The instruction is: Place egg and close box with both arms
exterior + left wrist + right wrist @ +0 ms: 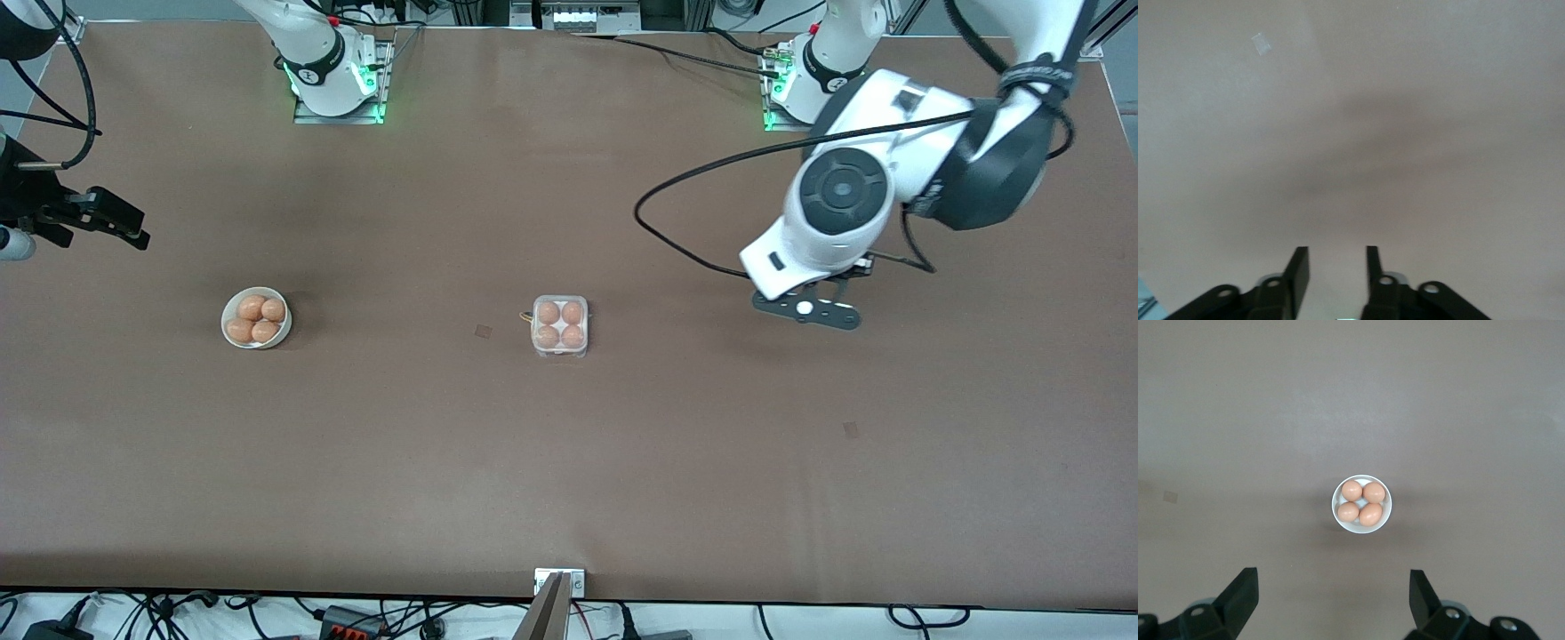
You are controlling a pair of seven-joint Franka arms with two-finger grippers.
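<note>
The box (560,326) stands mid-table with a brown egg (548,312) in each cell; its clear lid appears to lie down over them. A white bowl (256,317) with several more brown eggs sits toward the right arm's end; it also shows in the right wrist view (1361,504). My left gripper (805,309) hangs over bare table toward the left arm's end, apart from the box. In its wrist view (1337,250) it is open and empty. My right gripper (124,222) is at the table's edge at the right arm's end, and its wrist view (1333,573) shows it wide open and empty.
A small tape patch (483,331) lies on the brown table beside the box, another (851,429) nearer the front camera toward the left arm's end. A black cable (676,240) loops from the left arm. A metal bracket (559,582) sits at the front edge.
</note>
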